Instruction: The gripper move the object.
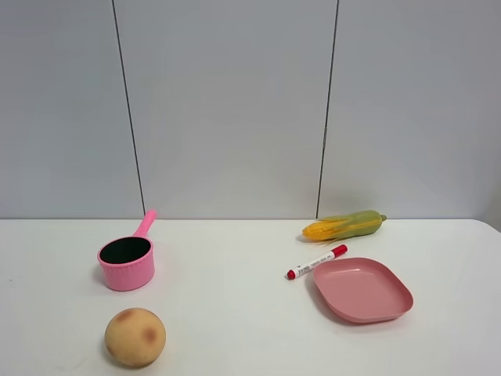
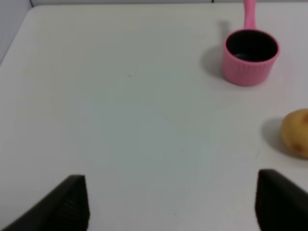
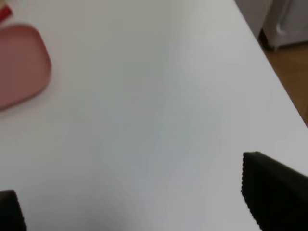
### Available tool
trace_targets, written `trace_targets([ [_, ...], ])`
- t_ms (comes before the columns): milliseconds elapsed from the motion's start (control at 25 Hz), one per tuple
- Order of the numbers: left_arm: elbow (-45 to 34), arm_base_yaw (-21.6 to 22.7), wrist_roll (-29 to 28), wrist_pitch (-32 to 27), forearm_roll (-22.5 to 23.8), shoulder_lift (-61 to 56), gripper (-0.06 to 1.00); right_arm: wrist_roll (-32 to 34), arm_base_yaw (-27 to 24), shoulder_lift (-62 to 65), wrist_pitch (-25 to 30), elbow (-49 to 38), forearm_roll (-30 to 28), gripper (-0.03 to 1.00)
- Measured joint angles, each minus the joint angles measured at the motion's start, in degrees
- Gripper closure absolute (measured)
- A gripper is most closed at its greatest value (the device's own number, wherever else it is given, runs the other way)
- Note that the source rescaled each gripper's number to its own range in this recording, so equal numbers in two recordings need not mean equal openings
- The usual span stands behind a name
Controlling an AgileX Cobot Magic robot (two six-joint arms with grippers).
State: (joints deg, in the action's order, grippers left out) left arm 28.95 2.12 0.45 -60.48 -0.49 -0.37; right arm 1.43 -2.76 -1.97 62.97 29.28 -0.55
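Observation:
The round tan-orange fruit [image 1: 135, 337] with reddish-brown blotches lies on the white table at the front left, in front of the pink saucepan. It also shows at the edge of the left wrist view [image 2: 297, 132]. My left gripper [image 2: 171, 204] is open and empty above bare table, well apart from the fruit. My right gripper [image 3: 139, 199] is open and empty above bare table near the table's right edge. Neither gripper shows in the exterior high view.
A pink saucepan [image 1: 127, 262] stands at the left, also in the left wrist view [image 2: 250, 57]. A corn cob [image 1: 345, 225], a red marker [image 1: 316, 262] and a pink plate [image 1: 362, 289] lie at the right. The plate shows in the right wrist view [image 3: 19, 62].

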Motion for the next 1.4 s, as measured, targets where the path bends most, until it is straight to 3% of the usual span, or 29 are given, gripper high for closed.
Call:
trace_targets([
  [1400,0.0,0.0,0.0,0.0,0.0,0.0,-0.06,1.5,0.0,1.4,-2.2,-1.1,0.5,-0.03],
])
